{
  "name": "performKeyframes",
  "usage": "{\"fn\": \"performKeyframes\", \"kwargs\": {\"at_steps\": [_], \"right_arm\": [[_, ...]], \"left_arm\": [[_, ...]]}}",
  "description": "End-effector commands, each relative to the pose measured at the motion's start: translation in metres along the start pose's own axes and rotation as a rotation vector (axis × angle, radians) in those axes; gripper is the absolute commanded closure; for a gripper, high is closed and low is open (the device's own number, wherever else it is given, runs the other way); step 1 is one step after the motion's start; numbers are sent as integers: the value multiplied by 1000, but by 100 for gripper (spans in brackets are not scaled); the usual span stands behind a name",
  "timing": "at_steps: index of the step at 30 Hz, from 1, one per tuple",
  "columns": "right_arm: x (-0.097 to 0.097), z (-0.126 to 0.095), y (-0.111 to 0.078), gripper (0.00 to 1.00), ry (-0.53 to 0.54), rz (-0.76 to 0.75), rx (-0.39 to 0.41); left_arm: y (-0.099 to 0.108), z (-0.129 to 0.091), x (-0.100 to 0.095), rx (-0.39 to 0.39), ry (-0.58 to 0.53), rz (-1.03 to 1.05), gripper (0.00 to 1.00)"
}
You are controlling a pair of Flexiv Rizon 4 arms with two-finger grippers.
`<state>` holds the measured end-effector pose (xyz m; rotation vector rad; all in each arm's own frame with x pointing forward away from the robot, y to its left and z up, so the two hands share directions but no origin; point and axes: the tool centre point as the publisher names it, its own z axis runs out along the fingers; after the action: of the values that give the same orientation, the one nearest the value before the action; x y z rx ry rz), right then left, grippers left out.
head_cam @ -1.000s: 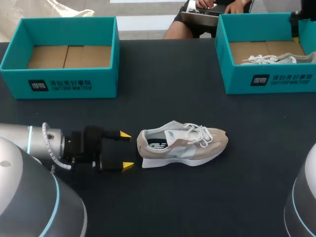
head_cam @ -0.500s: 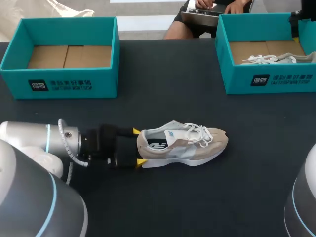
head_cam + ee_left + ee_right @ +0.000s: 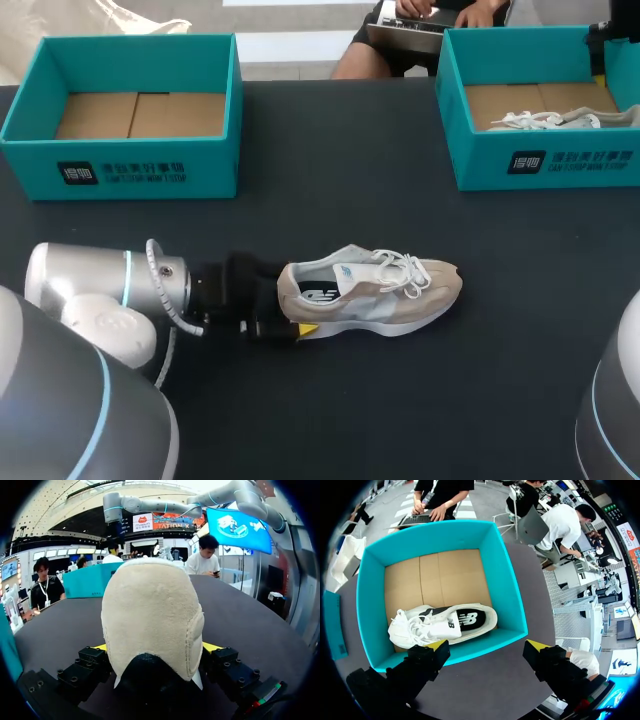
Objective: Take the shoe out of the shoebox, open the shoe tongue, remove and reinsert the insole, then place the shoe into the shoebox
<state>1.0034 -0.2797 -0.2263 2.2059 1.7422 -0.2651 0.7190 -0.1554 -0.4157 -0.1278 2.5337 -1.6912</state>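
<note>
Beige shoe (image 3: 372, 292) stands on its sole at lower centre, heel toward the left gripper (image 3: 156, 647).
The heel sits inside the gripper, probably to steady the shoe; whether it clamps cannot be told.

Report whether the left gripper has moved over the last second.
Yes. The left gripper slid rightward in the head view up to the shoe, which stayed put; its fingers now flank the heel.
</note>
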Motion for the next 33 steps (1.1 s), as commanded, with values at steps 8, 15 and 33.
{"fn": "performKeyframes", "kwargs": {"at_steps": [8,15,33], "right_arm": [[0,0,-1,0,1,0,-1],[0,0,-1,0,1,0,-1],[29,-5,-26,0,65,13,42]], "left_arm": [[5,11,-2,-36,-9,-3,100],[4,4,-1,-41,5,-11,100],[4,4,-1,-41,5,-11,100]]}}
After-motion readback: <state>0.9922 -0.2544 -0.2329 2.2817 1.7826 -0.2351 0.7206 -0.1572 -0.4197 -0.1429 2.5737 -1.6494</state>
